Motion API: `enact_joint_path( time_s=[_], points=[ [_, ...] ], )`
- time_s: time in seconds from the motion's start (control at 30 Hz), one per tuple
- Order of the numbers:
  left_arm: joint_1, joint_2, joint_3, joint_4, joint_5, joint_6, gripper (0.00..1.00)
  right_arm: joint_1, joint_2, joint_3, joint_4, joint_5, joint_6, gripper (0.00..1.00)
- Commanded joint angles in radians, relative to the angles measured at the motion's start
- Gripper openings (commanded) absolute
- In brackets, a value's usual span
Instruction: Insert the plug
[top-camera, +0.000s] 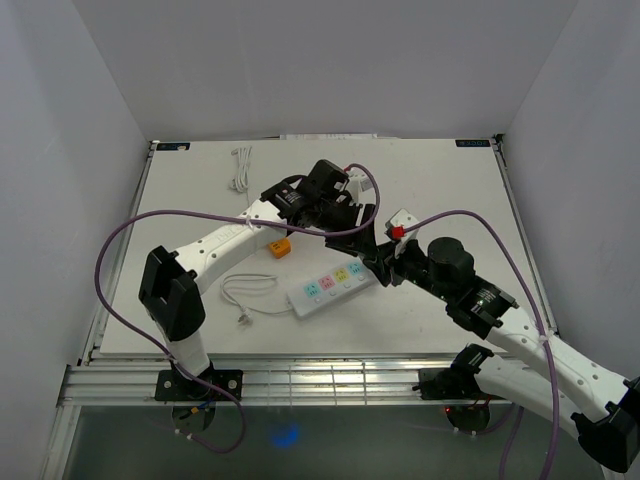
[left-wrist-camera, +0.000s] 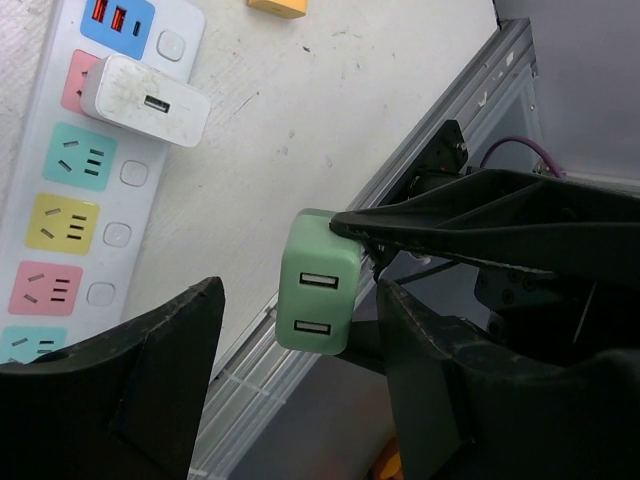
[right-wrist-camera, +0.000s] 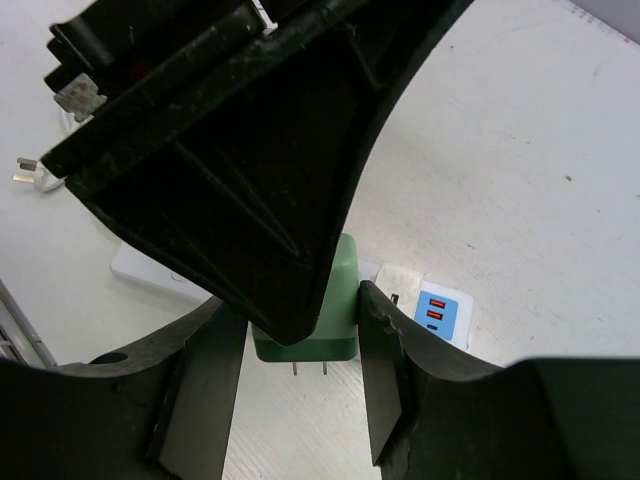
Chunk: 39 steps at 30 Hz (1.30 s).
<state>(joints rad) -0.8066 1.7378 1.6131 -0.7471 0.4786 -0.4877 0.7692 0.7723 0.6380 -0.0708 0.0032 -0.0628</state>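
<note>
The plug (left-wrist-camera: 318, 285) is a green block with two USB ports, held off the table. My right gripper (right-wrist-camera: 297, 345) is shut on the plug (right-wrist-camera: 338, 300), one finger on each side and the two prongs bare below. My left gripper (left-wrist-camera: 303, 295) is open and straddles the same plug, with a wide gap on its left side and a narrow one on its right. One of its black fingers (right-wrist-camera: 250, 170) covers the plug's top in the right wrist view. In the top view both grippers (top-camera: 375, 245) meet above the power strip (top-camera: 330, 285) and hide the plug.
The white power strip (left-wrist-camera: 60, 200) has coloured sockets, and a white charger (left-wrist-camera: 145, 100) is plugged in near its USB end. An orange block (top-camera: 281, 248) lies left of the grippers. A coiled white cable (top-camera: 240, 168) lies at the back left. The strip's cord (top-camera: 245, 295) trails left.
</note>
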Motion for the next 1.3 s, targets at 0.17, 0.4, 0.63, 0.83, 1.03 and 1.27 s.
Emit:
enact_joint_path(
  time_s=[0.17, 0.4, 0.63, 0.83, 1.03, 1.27],
  points=[
    [0.001, 0.000, 0.019, -0.018, 0.045, 0.009, 0.68, 0.015, 0.007, 0.012, 0.105, 0.007, -0.020, 0.27],
    [0.004, -0.004, 0.021, -0.017, 0.052, 0.008, 0.63, 0.024, 0.019, 0.009, 0.109, 0.007, -0.023, 0.26],
    [0.006, -0.009, 0.021, -0.014, 0.055, 0.011, 0.51, 0.031, 0.033, 0.009, 0.109, 0.007, -0.022, 0.26],
    [0.006, -0.009, 0.021, -0.015, 0.064, 0.027, 0.11, 0.036, 0.045, 0.006, 0.115, 0.007, -0.023, 0.31],
    [0.004, -0.026, 0.001, -0.028, -0.007, 0.075, 0.00, 0.036, 0.032, -0.015, 0.141, -0.023, -0.006, 0.78],
    [0.027, -0.115, -0.113, 0.043, -0.149, 0.185, 0.00, 0.033, -0.077, -0.066, 0.187, 0.052, 0.029, 0.88]
  ],
)
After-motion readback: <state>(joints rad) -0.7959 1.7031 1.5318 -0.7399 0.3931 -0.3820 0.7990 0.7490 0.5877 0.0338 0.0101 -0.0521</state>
